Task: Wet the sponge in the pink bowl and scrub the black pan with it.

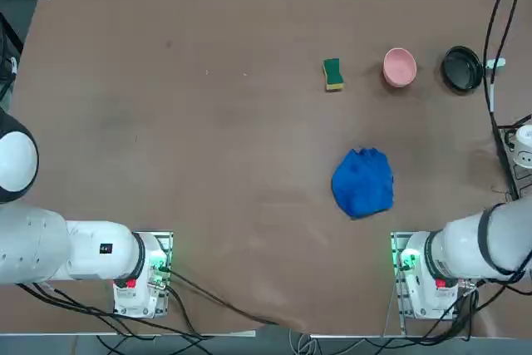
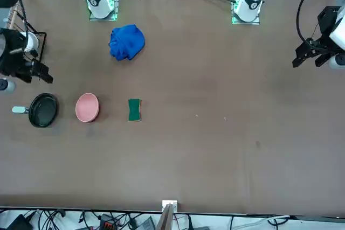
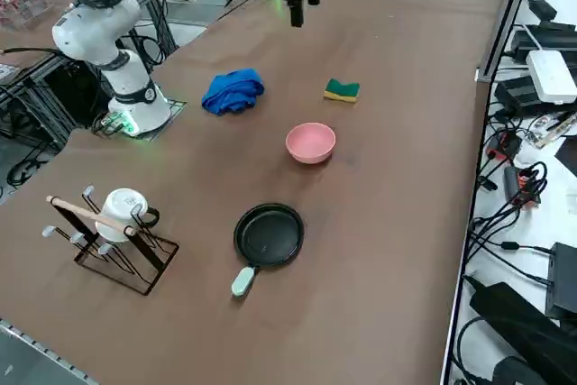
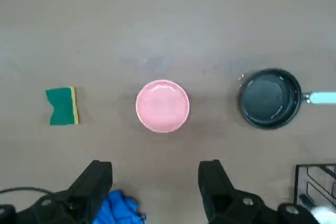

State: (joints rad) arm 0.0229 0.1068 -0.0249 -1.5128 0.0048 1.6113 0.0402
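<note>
Pink bowl [image 4: 162,105] sits beyond the right gripper's [image 4: 155,187] spread fingers [image 4: 98,179].

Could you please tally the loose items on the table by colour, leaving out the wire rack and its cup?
Green and yellow: 1, the sponge
Pink: 1, the bowl
Black: 1, the pan
Blue: 1, the cloth
Total: 4

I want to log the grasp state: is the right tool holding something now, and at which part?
Nothing is held. The right tool is open and empty, raised above the table. The sponge, pink bowl and black pan all lie untouched on the table.
</note>
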